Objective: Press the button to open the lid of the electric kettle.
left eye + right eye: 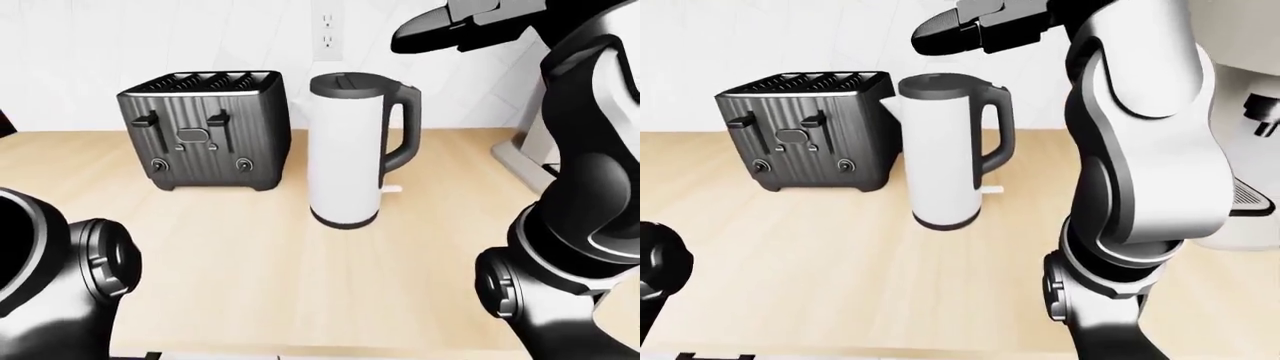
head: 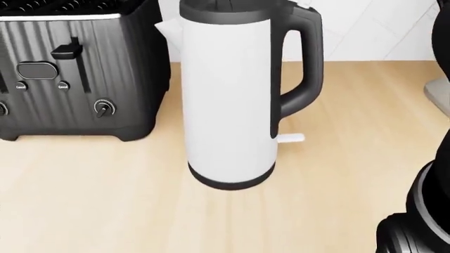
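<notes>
One relation that matters: the right robot hand (image 1: 955,26) is raised above the electric kettle (image 1: 348,150), just to the upper right of its lid in the left-eye view, with a clear gap between fingertips and lid.
Kettle position: it stands upright on the desk (image 1: 250,262), just beside the black toaster (image 1: 205,129), to that toaster's right in every view; whether the two touch cannot be told.
Kettle long axis: vertical, with the dark lid (image 1: 347,84) on top, seen shut, and the black handle (image 1: 405,131) turned to the right of the views.
Button: a small pale patch is seen at the top of the handle in the head view (image 2: 304,7); it is judged to be the lid release, though too small to be sure.
Right robot hand state: its dark fingers are seen stretched toward the left of the views, nothing held; the spread of the fingers cannot be told for certain.
Left robot hand: not seen; only a dark joint of the left arm (image 1: 60,270) shows low at the left.
Nearer arm: the right, by a wide margin.
Coming move, as judged: the fingertips would need to be lowered onto the handle top.
</notes>
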Controlling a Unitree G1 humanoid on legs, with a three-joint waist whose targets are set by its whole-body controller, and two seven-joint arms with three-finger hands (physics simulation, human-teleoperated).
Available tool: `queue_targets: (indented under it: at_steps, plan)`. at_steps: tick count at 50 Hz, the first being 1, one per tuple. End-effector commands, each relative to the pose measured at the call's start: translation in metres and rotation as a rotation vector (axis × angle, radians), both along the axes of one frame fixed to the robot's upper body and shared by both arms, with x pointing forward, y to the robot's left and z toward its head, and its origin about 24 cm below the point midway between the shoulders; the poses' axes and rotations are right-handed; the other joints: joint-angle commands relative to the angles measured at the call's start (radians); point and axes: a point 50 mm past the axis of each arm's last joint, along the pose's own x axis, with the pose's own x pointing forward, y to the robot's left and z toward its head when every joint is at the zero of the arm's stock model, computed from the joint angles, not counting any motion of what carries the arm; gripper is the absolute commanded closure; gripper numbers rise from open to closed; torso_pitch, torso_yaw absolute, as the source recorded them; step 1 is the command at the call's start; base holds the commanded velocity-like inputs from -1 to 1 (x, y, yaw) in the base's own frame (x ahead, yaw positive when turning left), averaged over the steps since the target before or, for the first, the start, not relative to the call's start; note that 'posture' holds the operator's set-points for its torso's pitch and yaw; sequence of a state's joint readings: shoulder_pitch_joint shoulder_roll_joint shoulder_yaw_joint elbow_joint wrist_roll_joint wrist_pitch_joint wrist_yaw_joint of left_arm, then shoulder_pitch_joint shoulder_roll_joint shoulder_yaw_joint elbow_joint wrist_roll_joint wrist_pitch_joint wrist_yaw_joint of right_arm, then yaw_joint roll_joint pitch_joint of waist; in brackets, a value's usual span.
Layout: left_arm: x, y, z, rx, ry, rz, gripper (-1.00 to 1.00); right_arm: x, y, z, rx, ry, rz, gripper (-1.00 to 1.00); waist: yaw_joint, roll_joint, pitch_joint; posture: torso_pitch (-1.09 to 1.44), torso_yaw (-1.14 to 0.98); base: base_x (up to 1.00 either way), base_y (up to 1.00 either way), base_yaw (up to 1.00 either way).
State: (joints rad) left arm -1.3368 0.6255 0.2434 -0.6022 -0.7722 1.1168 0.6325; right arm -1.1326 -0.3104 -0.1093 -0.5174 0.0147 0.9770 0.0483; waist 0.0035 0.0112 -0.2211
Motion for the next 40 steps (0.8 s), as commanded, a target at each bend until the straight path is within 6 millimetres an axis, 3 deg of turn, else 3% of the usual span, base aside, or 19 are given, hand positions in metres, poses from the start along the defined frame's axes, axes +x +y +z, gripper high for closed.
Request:
queue_targets:
  at_steps: [1, 8, 14, 29, 40]
  plan:
    - [-0.005, 0.001, 0.006, -0.013, -0.033, -0.001, -1.00, -0.007, -0.001, 0.010, 0.005, -0.058, -0.003, -1.00, 0.001, 0.000, -0.016, -0.52, 0.00, 0.00, 0.00, 0.00]
    - [-0.005, 0.000, 0.005, -0.008, -0.041, -0.021, -1.00, -0.007, 0.001, 0.010, 0.000, -0.056, 0.001, -1.00, 0.009, -0.002, -0.064, -0.57, 0.00, 0.00, 0.00, 0.00]
    - [-0.006, 0.001, 0.006, -0.012, -0.041, -0.024, -1.00, -0.006, 0.001, 0.009, -0.001, -0.054, 0.002, -1.00, 0.014, -0.004, -0.083, -0.57, 0.00, 0.00, 0.00, 0.00]
    - [-0.005, 0.000, 0.005, -0.018, -0.053, -0.024, -1.00, 0.006, 0.003, 0.007, 0.002, -0.035, 0.003, -1.00, 0.020, -0.006, -0.095, -0.57, 0.00, 0.00, 0.00, 0.00]
    - [-0.002, -0.001, 0.003, -0.009, -0.044, -0.015, -1.00, 0.050, -0.005, -0.002, 0.005, 0.041, -0.045, -1.00, 0.014, -0.005, -0.102, -0.57, 0.00, 0.00, 0.00, 0.00]
